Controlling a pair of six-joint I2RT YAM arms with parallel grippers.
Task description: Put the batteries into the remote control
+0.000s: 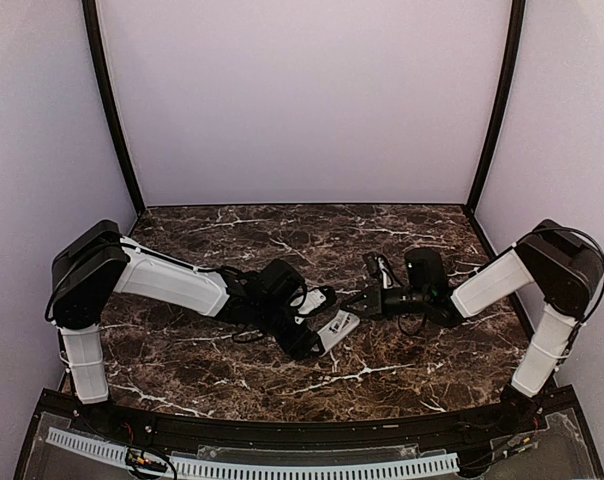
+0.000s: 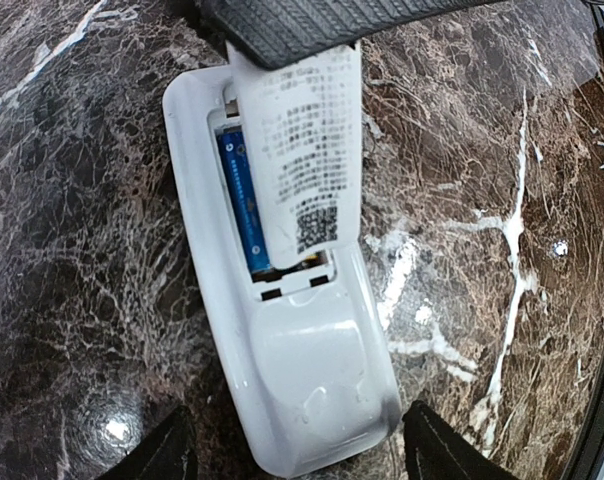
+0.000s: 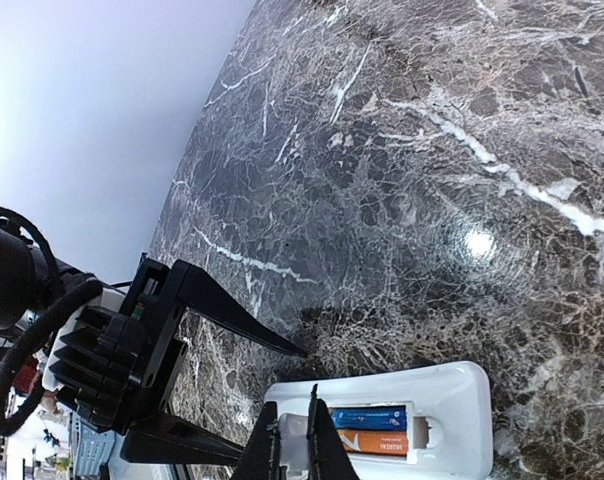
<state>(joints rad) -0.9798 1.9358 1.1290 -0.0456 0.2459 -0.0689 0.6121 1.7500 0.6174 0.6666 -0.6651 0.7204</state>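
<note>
Left wrist: remote [image 2: 292, 370] lies back-up on the marble table [image 2: 82, 250], batt bay open. Blue batt [image 2: 244, 200] sits along one long side of the bay. The rest of the bay is hidden here by the batt cover [image 2: 307, 150], white w/ printed text + QR code, skewed over the bay and not seated flush. A ribbed finger [image 2: 302, 25] of the R gripper lies across the cover's end, at the remote's bay end. L gripper [image 2: 302, 455] straddles the remote's other, rounded end, jaws wide, one finger each side. There's a clear gap on one side; the other finger is just beside the shell, can't tell if it touches. No clamp visible.

Right wrist: R gripper [image 3: 292, 420] is nearly closed, tips at the remote beside the bay, and looks pinched on the cover's edge. The cover is mostly edge-on here, so contact is hard to confirm. Two batts lie side by side in the bay: the blue batt + an orange batt [image 3: 370, 441].

Top external: remote is mid-table. L arm [image 1: 172, 280] reaches it from its left, R arm [image 1: 492, 280] from its right, both grippers at it.
</note>
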